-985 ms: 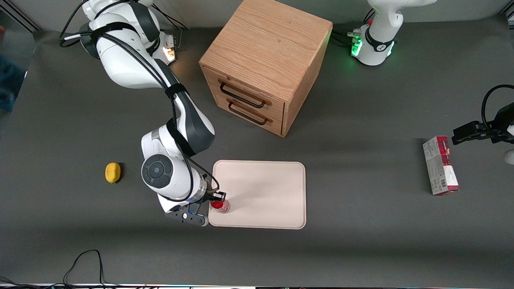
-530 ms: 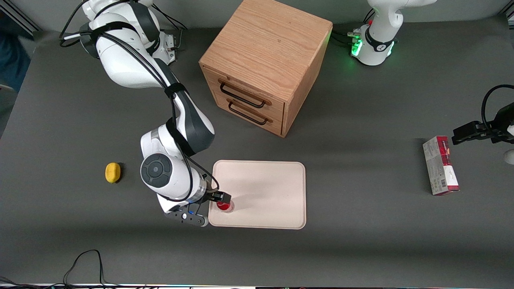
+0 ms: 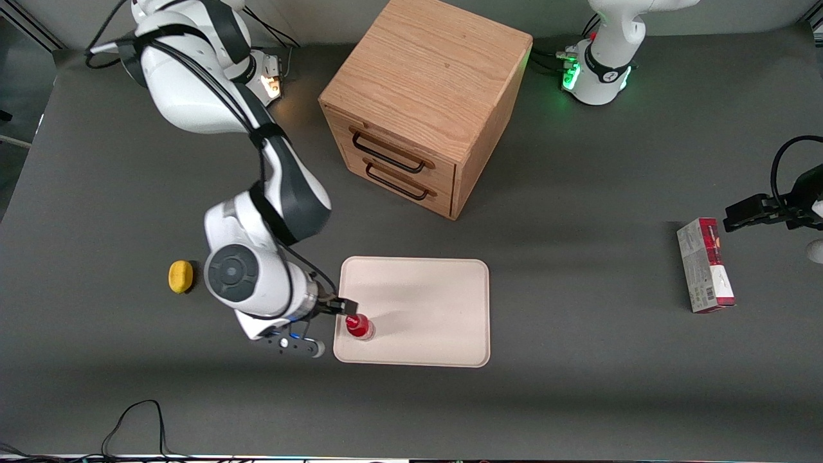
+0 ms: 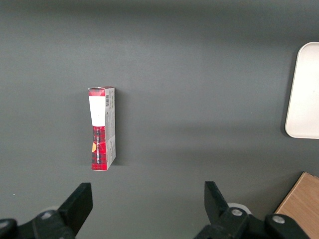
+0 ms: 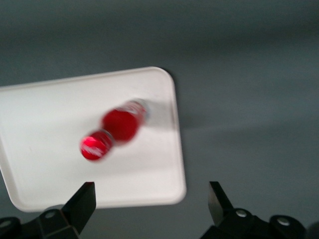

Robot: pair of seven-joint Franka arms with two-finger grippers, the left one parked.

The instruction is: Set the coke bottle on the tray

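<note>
Front view: high, looking steeply down on whole table, both arm bases, drawer cabinet [image 3: 421, 103], tray [image 3: 424, 283]. Right wrist view: close above tray [image 5: 149, 184] corner, facing down past open gripper [image 5: 149, 211], coke bottle [image 5: 117, 130] blurred. Left wrist view: faces down on carton [image 4: 102, 128], tray [image 4: 304, 99] edge only. All three views share tray.

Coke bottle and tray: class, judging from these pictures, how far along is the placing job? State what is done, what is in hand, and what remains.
Done: the coke bottle stands upright on the tray, near the corner closest to the working arm. In hand: nothing; in the wrist view the gripper is open, its fingers apart and clear of the bottle, above the tray's edge. Left: probably only moving the arm away.
</note>
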